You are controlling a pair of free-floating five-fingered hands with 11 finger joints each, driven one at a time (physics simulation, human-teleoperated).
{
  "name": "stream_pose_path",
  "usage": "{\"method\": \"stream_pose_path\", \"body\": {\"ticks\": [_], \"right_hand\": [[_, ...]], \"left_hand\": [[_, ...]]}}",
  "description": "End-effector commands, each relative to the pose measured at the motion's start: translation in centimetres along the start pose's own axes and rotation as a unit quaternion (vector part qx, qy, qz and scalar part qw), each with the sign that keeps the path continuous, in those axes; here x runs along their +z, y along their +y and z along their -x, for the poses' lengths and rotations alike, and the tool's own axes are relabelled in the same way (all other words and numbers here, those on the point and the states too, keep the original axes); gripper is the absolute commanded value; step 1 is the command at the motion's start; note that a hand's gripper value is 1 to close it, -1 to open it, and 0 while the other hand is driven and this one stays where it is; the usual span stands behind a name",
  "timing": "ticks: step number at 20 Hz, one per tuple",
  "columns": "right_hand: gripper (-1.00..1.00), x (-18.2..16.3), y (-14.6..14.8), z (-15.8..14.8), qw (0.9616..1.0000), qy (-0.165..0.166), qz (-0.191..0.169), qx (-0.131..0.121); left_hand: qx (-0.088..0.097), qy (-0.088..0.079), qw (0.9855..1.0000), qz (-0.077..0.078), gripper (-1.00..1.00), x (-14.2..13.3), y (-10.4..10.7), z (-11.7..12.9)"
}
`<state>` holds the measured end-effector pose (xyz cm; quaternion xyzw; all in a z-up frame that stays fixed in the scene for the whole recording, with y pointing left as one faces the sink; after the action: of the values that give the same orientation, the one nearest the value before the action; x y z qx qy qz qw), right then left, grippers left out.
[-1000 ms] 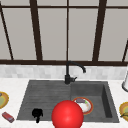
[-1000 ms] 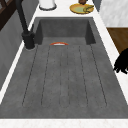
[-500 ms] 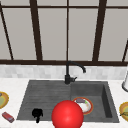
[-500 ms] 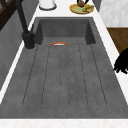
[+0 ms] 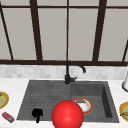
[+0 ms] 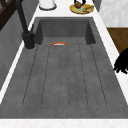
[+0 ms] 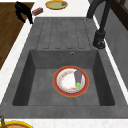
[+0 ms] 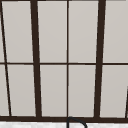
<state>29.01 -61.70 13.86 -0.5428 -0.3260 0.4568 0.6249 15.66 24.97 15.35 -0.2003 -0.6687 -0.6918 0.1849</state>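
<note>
My left hand [image 5: 37, 113] hovers low over the front left corner of the dark sink's draining board [image 5: 45, 92], fingers relaxed and hanging down, holding nothing. The same hand hangs beyond the sink's front edge in the left side view [image 6: 123, 62] and in the right side view [image 7: 21, 10]. A large red ball [image 5: 67, 115] sits in the front view at the sink's front middle. A red-rimmed white plate [image 7: 56, 80] lies in the basin, bearing a purple piece of food [image 7: 78, 75] with a green bit.
A black faucet [image 5: 67, 75] stands behind the sink. On the left counter lie a yellow plate [image 5: 3, 100] and a small red block [image 5: 8, 117]. At the right are another yellow plate [image 5: 124, 110] with food and a white container [image 5: 125, 82]. A window rises behind.
</note>
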Motion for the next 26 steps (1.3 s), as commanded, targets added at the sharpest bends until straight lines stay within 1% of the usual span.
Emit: {"method": "stream_pose_path", "body": {"ticks": [1, 2, 3, 4, 6, 7, 9, 11, 13, 14, 16, 17, 18, 19, 22, 23, 26], "right_hand": [[1.00, -0.1, 0.2, 0.0, 0.9999, 0.000, -0.012, 0.005], [-1.00, -0.4, 0.2, -0.3, 0.9999, 0.000, -0.014, 0.005], [-1.00, 0.0, 0.1, -0.1, 1.0000, 0.004, -0.003, 0.006], [-1.00, -0.1, -0.8, 0.7, 1.0000, 0.004, 0.001, 0.008], [-1.00, -0.1, -2.4, 1.4, 0.9999, 0.003, 0.003, 0.012], [-1.00, 0.0, -3.2, 1.6, 0.9998, 0.001, 0.001, 0.019], [-1.00, 0.2, -4.6, 1.9, 0.9997, 0.004, 0.008, 0.022], [-1.00, 0.7, -6.0, 2.0, 0.9997, 0.005, 0.003, 0.022], [-1.00, 1.2, -7.5, 2.0, 0.9999, 0.001, 0.003, 0.012], [-1.00, 1.7, -8.1, 1.5, 0.9999, 0.001, 0.003, 0.012], [-1.00, 3.1, -8.6, 0.1, 0.9997, 0.008, 0.015, 0.019], [-1.00, 3.2, -8.7, -0.8, 0.9995, 0.012, 0.015, 0.024], [-1.00, 3.7, -9.1, -0.9, 0.9993, 0.013, 0.019, 0.029], [-1.00, 4.1, -9.4, -1.3, 0.9989, 0.020, 0.030, 0.030], [-1.00, 5.3, -10.5, -2.6, 0.9983, 0.024, 0.042, 0.033], [-1.00, 5.6, -10.4, -2.9, 0.9986, 0.016, 0.034, 0.036], [-1.00, 6.7, -10.9, -4.3, 0.9988, 0.015, 0.035, 0.031]], "left_hand": [[0.000, 0.000, 1.0000, 0.000, 0.00, 0.0, 0.0, 0.0], [0.000, 0.000, 1.0000, 0.000, 0.00, 0.0, 0.0, 0.0], [0.000, 0.000, 1.0000, 0.000, 0.00, 0.0, 0.0, 0.0], [0.000, 0.000, 1.0000, 0.000, 0.00, 0.0, 0.0, 0.0], [0.000, 0.000, 1.0000, 0.000, 0.00, 0.0, 0.0, 0.0], [0.000, 0.000, 1.0000, 0.000, 0.00, 0.0, 0.0, 0.0], [0.000, 0.000, 1.0000, 0.000, 0.00, 0.0, 0.0, 0.0], [0.000, 0.000, 1.0000, 0.000, 0.00, 0.0, 0.0, 0.0], [0.000, 0.000, 1.0000, 0.000, 0.00, 0.0, 0.0, 0.0], [0.000, 0.000, 1.0000, 0.000, 0.00, 0.0, 0.0, 0.0], [0.000, 0.000, 1.0000, 0.000, 0.00, 0.0, 0.0, 0.0], [0.000, 0.000, 1.0000, 0.000, 0.00, 0.0, 0.0, 0.0], [0.000, 0.000, 1.0000, 0.000, 0.00, 0.0, 0.0, 0.0], [0.000, 0.000, 1.0000, 0.000, 0.00, 0.0, 0.0, 0.0], [0.000, 0.000, 1.0000, 0.000, 0.00, 0.0, 0.0, 0.0], [0.000, 0.000, 1.0000, 0.000, 0.00, 0.0, 0.0, 0.0], [0.000, 0.000, 1.0000, 0.000, 0.00, 0.0, 0.0, 0.0]]}}
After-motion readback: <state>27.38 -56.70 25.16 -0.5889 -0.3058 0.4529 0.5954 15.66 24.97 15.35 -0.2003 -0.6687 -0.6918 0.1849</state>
